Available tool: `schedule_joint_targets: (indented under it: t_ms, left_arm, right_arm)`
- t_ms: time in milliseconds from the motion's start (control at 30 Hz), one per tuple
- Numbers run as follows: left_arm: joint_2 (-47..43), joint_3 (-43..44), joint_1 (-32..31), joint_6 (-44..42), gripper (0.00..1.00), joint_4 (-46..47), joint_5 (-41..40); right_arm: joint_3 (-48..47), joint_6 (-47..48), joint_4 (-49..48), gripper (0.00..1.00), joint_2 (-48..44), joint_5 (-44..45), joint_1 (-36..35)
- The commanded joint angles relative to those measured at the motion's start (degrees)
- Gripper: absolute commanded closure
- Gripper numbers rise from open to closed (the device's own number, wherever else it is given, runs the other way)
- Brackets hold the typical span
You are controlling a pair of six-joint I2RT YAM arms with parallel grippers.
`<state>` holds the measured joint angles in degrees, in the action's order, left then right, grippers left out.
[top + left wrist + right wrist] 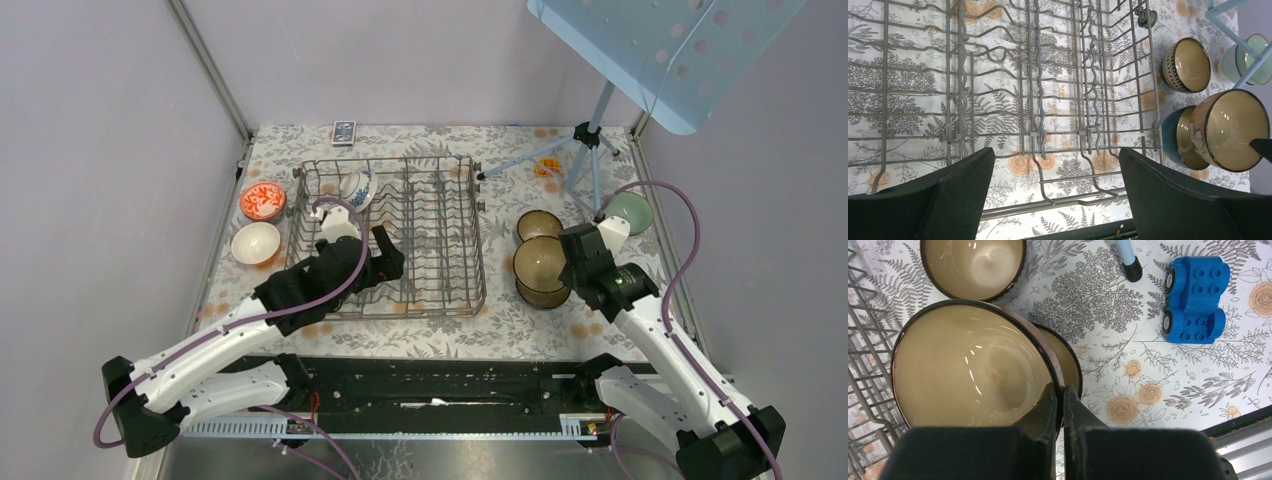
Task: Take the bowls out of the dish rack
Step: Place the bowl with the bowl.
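the right gripper (573, 262) is seen pinched shut on the rim of a glazed brown bowl (540, 262), held just right of the dish rack (440, 311) and above a second bowl (548, 294), probably so that it can be nested there. the left gripper (388, 255) is held spread over the rack's near left part, with nothing in it. a blue-patterned bowl (356, 186) is propped in the rack's far left corner.

from the left wrist, only thin grey wire tines are shown between the wide black fingers.

from the right wrist, the thin rim is seen nipped between closed fingertips; the bowl's round cream inside is shown smooth and glossy.
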<state>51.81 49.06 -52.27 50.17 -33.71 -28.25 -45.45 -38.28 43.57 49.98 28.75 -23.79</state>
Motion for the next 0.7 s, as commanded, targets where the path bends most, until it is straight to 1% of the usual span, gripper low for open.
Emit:
schedule_joint_targets:
  t_ms: [0,667]
  left_arm:
    - [-0.49,-0.57,0.21,1.26,0.01,3.16,0.65]
    - [-0.13,-3.42,0.16,2.26,0.01,5.59,1.31]
  right_arm:
    - [0.43,-2.75,-7.86,1.00,-1.70,-0.30,1.14]
    - [7.39,-4.71,-11.64,1.00,-2.58,-4.16,3.20]
